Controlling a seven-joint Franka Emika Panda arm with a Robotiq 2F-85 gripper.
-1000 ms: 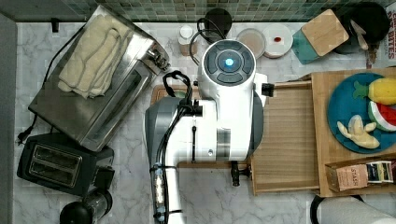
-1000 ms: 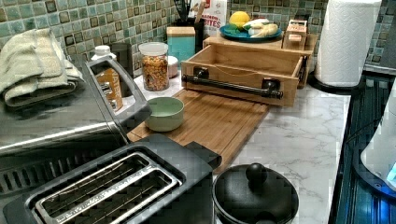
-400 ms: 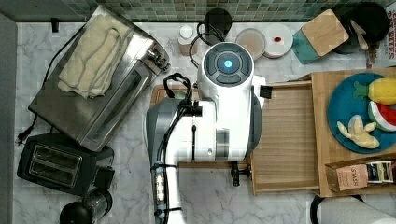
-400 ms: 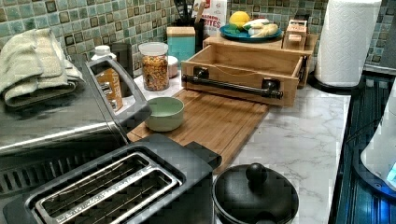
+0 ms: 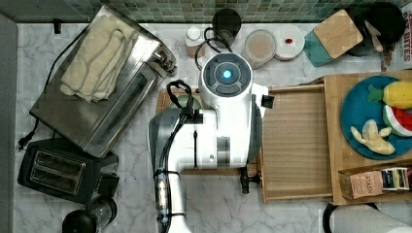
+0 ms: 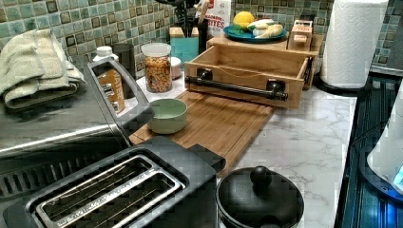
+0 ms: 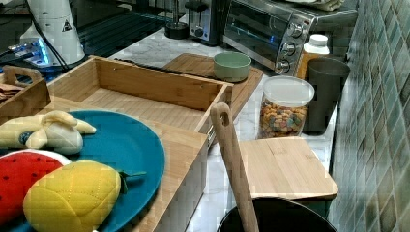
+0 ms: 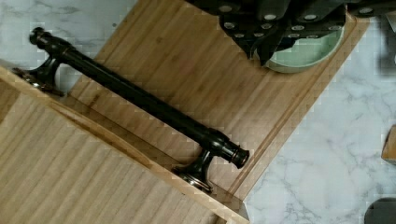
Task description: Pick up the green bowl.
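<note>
The green bowl (image 6: 167,115) stands upright and empty on the wooden cutting board (image 6: 223,126), at the corner nearest the toaster oven. The right view has the green bowl (image 7: 232,66) on the board's far end. From above, a sliver of the green bowl (image 5: 187,102) peeks out beside my white wrist (image 5: 227,75), which hangs over the board and covers the rest. In the wrist view my gripper (image 8: 261,58) looks shut and empty, high above the board. The green bowl (image 8: 308,53) is partly behind its dark fingers (image 8: 280,28).
A toaster oven (image 5: 104,87) with a cloth on top flanks the bowl, and a black toaster (image 5: 63,167) sits near it. A wooden tray with a black bar handle (image 8: 140,100) borders the board. A cereal jar (image 6: 158,67), a dark cup (image 7: 326,94) and a teal plate (image 5: 362,116) stand further off.
In the top view my wrist has shifted a little left and down, toward the bowl. The bowl has not moved.
</note>
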